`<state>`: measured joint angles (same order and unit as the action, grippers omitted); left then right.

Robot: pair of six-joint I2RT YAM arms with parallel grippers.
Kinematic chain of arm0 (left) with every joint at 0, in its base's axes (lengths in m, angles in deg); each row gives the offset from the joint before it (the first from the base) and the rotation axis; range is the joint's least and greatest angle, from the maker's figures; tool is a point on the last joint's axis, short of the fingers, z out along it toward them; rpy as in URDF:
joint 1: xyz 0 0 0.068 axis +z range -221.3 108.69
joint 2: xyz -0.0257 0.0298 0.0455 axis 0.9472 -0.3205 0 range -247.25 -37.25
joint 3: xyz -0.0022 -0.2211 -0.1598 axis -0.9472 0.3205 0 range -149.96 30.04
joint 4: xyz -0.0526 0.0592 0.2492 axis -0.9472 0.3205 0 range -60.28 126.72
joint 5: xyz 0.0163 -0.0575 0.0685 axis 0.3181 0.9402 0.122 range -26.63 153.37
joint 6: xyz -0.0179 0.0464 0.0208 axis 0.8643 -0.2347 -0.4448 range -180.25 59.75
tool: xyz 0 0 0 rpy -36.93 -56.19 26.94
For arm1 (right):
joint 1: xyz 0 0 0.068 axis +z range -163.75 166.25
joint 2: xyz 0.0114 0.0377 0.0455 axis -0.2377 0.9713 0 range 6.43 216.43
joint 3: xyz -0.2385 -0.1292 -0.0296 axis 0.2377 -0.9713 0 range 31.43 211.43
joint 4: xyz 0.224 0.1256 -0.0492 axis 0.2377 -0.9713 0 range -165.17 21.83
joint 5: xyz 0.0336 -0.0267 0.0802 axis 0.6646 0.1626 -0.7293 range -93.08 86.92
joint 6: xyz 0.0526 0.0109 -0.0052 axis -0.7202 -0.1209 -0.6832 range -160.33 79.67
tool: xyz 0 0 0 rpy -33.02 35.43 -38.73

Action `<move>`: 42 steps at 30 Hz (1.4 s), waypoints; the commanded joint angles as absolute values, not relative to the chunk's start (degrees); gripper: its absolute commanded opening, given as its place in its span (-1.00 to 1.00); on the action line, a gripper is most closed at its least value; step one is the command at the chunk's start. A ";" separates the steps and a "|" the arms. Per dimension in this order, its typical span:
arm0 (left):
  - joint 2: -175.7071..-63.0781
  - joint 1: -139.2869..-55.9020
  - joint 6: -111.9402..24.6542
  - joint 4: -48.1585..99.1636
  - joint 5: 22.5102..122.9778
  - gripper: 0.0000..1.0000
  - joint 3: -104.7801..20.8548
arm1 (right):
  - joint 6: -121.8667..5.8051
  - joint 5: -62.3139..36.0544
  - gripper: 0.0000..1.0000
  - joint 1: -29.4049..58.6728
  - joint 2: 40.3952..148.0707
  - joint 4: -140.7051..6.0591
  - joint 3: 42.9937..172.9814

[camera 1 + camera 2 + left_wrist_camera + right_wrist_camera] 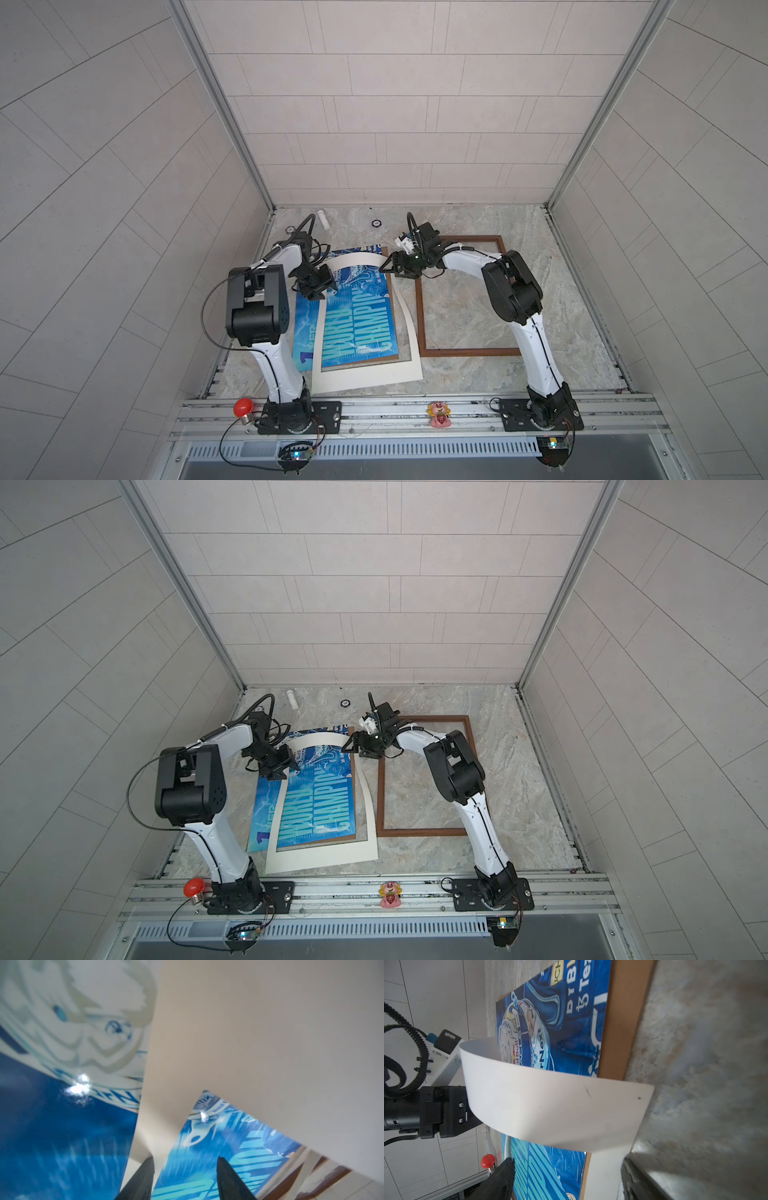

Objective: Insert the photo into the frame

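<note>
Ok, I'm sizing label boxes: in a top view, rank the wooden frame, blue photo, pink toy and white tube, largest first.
The frame and the photo: alike, the photo partly covered, so unranked.
Then the pink toy.
Last the white tube, though it lies farthest from the camera.

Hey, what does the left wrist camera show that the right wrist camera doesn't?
Left wrist only: the left gripper, fingers apart above the photo. Right wrist only: the right gripper, fingers either side of the mat, and the red bulb. Both: the blue photo and the white mat bowed up over it.
</note>
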<state>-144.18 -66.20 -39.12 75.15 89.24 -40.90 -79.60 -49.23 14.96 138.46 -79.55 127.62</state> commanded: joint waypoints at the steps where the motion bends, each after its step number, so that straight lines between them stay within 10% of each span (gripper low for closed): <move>1: -140.33 -66.99 -38.81 75.78 93.73 0.19 -40.28 | -80.31 -44.47 0.53 14.64 142.69 -86.17 124.29; 17: -131.78 -71.05 -37.14 81.74 82.75 0.21 -37.90 | -78.46 -41.16 0.58 14.45 140.96 -88.94 124.01; 30: -133.67 -65.80 -34.60 79.44 69.26 -0.43 -32.47 | -75.82 -42.85 0.65 15.42 143.26 -92.17 126.68; 42: -137.25 -65.52 -34.93 76.06 73.78 -0.55 -27.99 | -80.41 -49.52 0.65 15.29 143.74 -85.18 123.25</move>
